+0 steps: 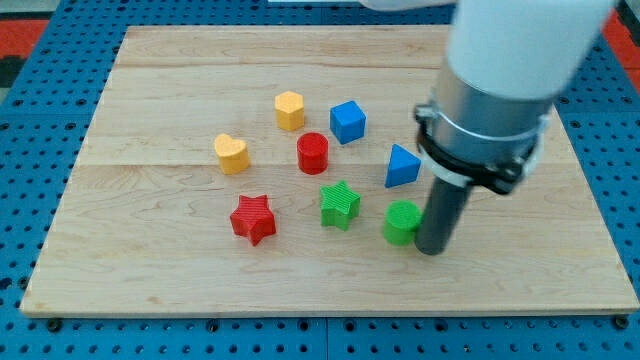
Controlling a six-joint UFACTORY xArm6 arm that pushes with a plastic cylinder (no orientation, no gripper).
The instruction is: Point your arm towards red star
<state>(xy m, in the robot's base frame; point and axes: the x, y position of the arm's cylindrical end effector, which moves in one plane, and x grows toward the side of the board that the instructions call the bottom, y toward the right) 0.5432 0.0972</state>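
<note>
A robotics lab bench; wooden board [150, 260] on blue perforated table [30, 90].

Tool tip [432, 250] is seen touching the right side of the green cylinder [402, 222], toward the tabletop [150, 290] bottom right. Red star [252, 219] is placed well apart to the view's left, green star [340, 204] between them.

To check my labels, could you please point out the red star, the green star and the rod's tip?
red star [252, 218]: camera view, centre of its top face.
green star [340, 203]: camera view, centre of its top face.
my tip [432, 249]: camera view, the rod's very end, beside the green round block [402, 221].
</note>
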